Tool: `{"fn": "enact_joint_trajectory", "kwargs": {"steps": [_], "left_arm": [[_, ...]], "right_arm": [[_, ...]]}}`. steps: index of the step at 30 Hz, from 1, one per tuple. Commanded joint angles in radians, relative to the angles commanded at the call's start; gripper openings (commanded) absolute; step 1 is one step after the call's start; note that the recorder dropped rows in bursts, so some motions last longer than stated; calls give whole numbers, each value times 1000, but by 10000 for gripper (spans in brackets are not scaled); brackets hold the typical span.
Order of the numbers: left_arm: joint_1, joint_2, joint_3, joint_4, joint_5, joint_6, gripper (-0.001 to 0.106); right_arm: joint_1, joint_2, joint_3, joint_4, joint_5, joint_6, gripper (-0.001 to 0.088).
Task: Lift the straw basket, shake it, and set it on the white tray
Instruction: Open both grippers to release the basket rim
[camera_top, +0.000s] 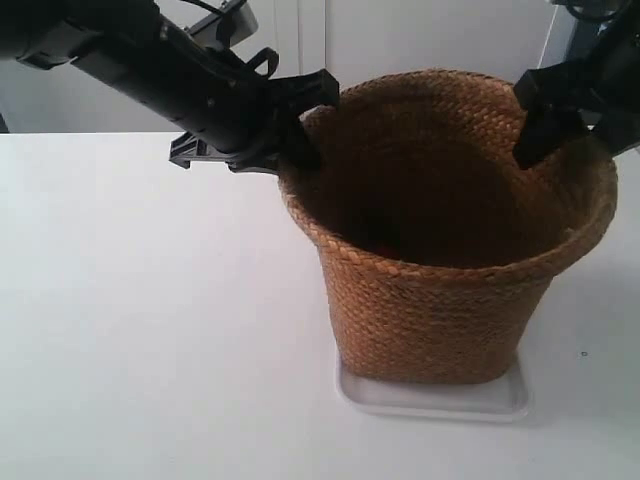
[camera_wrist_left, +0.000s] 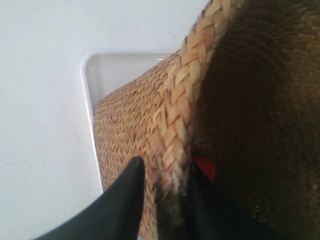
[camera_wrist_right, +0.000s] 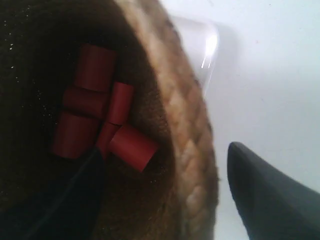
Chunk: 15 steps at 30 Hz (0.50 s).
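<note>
Clamping the basket (camera_top: 440, 300) is the left pincer (camera_wrist_left: 164, 167); the right pincer (camera_wrist_right: 167, 150) is straddling its rim, spread apart.

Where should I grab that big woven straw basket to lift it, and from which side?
Pinch the braided rim of the round golden-brown woven straw basket from above, one finger inside, one outside, at two opposite spots. It stands upright, mouth open, and looks too wide to span. The left gripper straddles the rim so.

Upright straw basket (camera_top: 430, 320) (dark inside) stands on white tray (camera_top: 432, 403).
</note>
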Motion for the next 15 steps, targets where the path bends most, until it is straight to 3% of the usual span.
{"fn": "enact_joint_trajectory", "kwargs": {"steps": [3, 5, 15], "left_arm": [[0, -2, 0, 0, 2, 0, 657], [0, -11, 0, 0, 4, 0, 710], [2, -144, 0, 109, 0, 49, 717]], "right_arm": [[0, -11, 0, 0, 0, 2, 676], [0, -30, -2, 0, -24, 14, 676], [0, -171, -32, 67, -31, 25, 676]]}}
